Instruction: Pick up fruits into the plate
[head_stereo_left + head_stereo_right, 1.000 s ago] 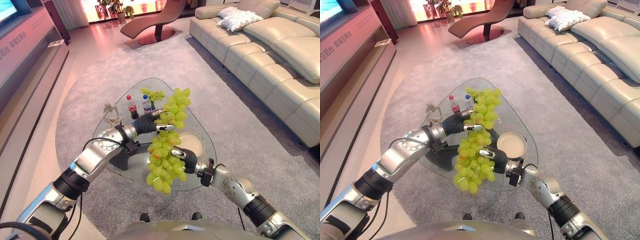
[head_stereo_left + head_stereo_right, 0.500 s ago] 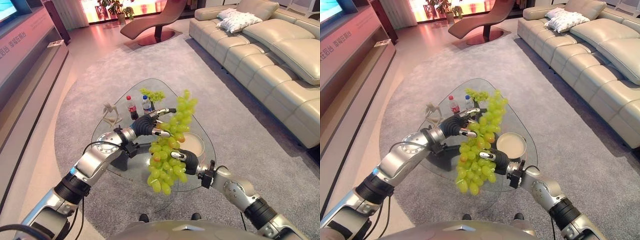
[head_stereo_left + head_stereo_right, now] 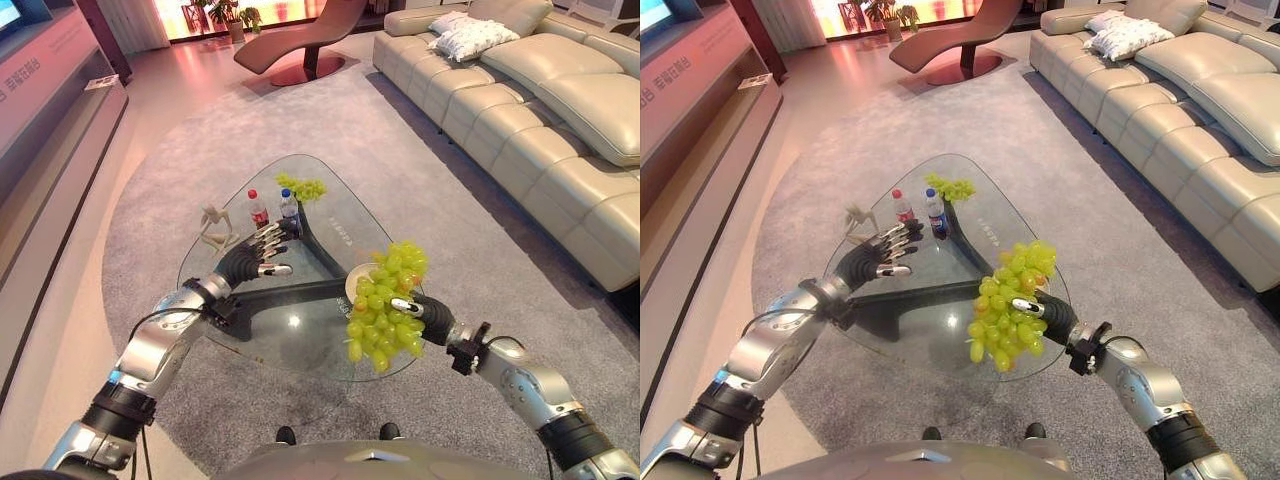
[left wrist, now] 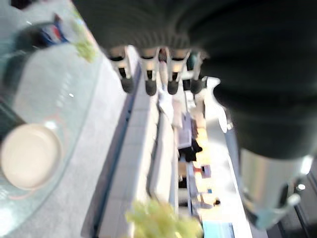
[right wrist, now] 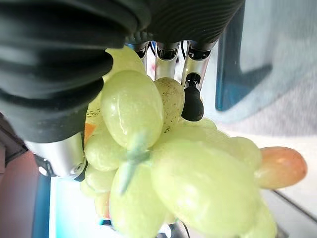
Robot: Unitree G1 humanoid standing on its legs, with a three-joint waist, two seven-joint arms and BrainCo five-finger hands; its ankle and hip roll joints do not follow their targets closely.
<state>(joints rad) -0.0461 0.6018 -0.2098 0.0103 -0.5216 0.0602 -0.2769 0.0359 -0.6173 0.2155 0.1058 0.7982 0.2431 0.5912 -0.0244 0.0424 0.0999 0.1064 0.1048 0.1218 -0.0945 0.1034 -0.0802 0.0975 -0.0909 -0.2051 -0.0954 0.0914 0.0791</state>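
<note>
Left eye view: right robot hand [image 3: 418,312] curled round a big grape bunch [image 3: 385,305], held up over the plate [image 3: 352,284] at the glass tabletop [image 3: 300,330] edge. Left robot hand [image 3: 262,257] empty, fingers straight.

Right eye view: small grape bunch [image 3: 951,187] by two bottles [image 3: 920,210].

Right wrist view: grapes probably soft, easy to squash. Best held by the stem.

Yellow-green grapes [image 3: 386,310] with an orange one, cream plate [image 4: 28,155], red-capped bottle [image 3: 257,209], grey rug [image 3: 190,150]
</note>
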